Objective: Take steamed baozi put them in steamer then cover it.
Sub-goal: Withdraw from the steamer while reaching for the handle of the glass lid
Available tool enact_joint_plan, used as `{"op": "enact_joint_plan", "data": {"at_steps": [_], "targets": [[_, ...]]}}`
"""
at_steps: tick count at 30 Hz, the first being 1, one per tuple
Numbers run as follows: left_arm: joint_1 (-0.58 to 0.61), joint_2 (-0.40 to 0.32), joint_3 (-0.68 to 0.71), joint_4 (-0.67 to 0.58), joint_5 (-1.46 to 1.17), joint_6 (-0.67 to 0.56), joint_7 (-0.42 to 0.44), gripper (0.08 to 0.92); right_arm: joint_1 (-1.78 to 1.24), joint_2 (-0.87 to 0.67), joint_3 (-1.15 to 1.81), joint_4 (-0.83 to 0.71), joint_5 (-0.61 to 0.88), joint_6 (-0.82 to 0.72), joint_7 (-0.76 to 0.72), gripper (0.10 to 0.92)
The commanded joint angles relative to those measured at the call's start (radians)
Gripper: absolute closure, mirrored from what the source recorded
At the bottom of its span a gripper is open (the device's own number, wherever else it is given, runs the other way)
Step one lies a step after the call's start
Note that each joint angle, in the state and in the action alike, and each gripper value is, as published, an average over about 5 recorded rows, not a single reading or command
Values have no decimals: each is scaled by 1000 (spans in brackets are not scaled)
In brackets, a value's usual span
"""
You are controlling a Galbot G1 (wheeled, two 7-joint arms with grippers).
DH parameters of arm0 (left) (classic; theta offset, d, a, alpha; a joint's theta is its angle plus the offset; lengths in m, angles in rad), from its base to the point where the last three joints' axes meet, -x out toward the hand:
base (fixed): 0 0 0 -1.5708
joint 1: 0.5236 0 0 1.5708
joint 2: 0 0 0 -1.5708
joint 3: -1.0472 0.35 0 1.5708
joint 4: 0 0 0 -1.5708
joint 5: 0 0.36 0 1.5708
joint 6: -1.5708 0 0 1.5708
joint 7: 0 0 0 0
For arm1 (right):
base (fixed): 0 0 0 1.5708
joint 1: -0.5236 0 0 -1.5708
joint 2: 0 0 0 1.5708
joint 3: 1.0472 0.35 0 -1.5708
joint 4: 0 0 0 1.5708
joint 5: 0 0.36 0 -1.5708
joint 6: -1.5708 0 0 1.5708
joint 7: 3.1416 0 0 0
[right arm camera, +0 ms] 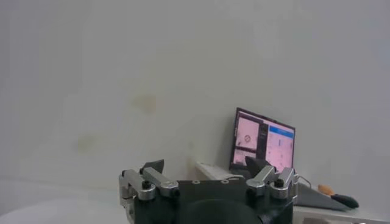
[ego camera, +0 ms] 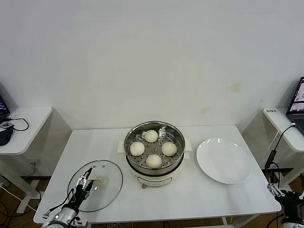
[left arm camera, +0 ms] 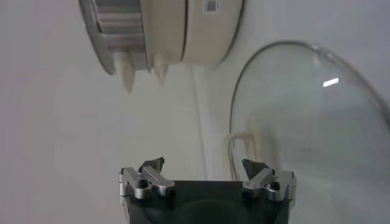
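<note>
Wide open air above the steamer [ego camera: 153, 151], its top uncovered with four steamed baozi [ego camera: 153, 148] sitting on the tray, so nothing blocks a straight drop from overhead. To its left the cover [ego camera: 95, 185] lies flat on the table [ego camera: 190, 194], the left gripper [ego camera: 84, 183] over it beside the handle with fingers spread and a clear strip of tabletop between lid and pot. On the right the white plate [ego camera: 223, 160] takes up that side; the right gripper [ego camera: 278, 191] hangs off the table's corner, jaws apart.

White table [ego camera: 95, 147] bears steamer [ego camera: 154, 173], cover [ego camera: 107, 190], plate [ego camera: 223, 161].
</note>
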Motion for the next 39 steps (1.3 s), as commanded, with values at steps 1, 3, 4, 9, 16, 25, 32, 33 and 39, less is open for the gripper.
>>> {"op": "enact_joint_plan", "data": {"at_steps": [1, 3, 4, 9, 16, 25, 32, 33, 39], "targets": [[-104, 5, 15, 78, -4, 1, 9, 177, -9, 12, -2, 8, -8, 1, 1, 202], [-118, 3, 17, 81, -9, 3, 12, 177, -11, 15, -5, 10, -11, 1, 1, 203], [-123, 2, 18, 83, -12, 4, 14, 177, -12, 16, -7, 10, -13, 2, 1, 203], [-131, -3, 23, 89, -31, 4, 11, 177, -18, 18, -9, 9, -17, 7, 1, 203], [-131, -16, 31, 102, -46, 1, 5, 178, -20, 20, -13, 7, -20, 12, 1, 202], [-122, -28, 27, 128, -48, -2, -35, 372, -20, 15, -18, 7, -19, 14, 1, 202], [-86, -30, 13, 95, -50, -9, -63, 571, -20, 10, -37, 9, -18, 13, 1, 202], [-78, -30, 10, 84, -49, -9, -67, 597, -20, 9, -40, 9, -18, 13, 1, 202], [-23, -19, -18, -31, -79, 12, -68, 770, -21, 3, -57, 11, -19, 15, 1, 203]]}}
